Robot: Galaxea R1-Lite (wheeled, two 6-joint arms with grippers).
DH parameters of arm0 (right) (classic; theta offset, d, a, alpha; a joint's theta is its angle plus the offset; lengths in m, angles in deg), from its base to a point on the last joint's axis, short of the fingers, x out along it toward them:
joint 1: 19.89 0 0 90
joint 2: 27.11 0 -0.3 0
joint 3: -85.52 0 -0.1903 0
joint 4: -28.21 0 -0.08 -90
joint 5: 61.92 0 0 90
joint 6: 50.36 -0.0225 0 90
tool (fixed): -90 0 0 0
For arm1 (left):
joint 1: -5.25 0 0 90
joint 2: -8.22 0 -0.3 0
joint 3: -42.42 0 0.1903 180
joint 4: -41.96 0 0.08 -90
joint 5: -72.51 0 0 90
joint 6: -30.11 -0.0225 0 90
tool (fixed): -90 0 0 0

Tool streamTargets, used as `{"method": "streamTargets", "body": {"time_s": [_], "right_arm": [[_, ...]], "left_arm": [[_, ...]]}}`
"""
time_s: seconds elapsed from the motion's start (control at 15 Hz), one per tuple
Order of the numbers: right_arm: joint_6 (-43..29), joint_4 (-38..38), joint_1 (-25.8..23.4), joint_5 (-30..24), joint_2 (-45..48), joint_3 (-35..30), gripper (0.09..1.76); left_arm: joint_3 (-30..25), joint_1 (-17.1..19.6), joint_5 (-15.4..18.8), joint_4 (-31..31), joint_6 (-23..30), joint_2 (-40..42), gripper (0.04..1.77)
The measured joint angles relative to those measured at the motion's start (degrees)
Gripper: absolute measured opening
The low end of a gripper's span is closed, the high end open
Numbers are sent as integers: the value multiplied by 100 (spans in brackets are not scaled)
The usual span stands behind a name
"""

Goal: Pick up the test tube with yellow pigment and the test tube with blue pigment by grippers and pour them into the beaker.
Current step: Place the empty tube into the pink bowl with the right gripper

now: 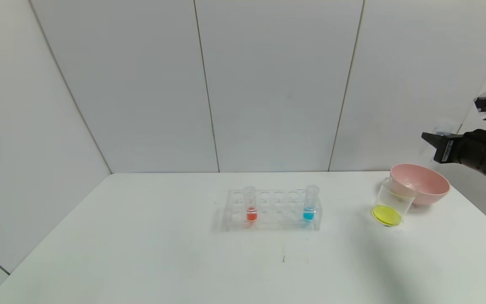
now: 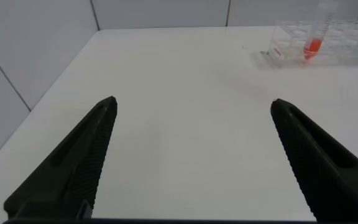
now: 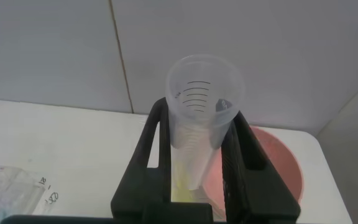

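Yellow liquid is already sitting in the beaker (image 1: 390,204) while the right gripper (image 1: 437,145) is holding the emptied tube (image 3: 201,118) above the pink bowl (image 1: 422,182), and the blue tube (image 1: 310,203) is waiting in the rack (image 1: 273,210) for the wide-open left gripper (image 2: 191,155).

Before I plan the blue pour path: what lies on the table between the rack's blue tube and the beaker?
Nothing: in the head view, only bare table lies between the test tube with blue pigment and the beaker.
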Motion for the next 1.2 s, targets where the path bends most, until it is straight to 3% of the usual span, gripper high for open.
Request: {"method": "streamTargets", "body": {"time_s": [0.4, 0.8, 1.2], "right_arm": [[-11, 271, -301, 13, -577, 165, 52], [-11, 564, -668, 55, -1773, 1017, 52], [-4, 851, -677, 2, -2889, 1849, 52]], "left_arm": [[0, 2, 0, 0, 0, 0, 176], [0, 5, 0, 0, 0, 0, 176], [0, 0, 0, 0, 0, 0, 176]]}}
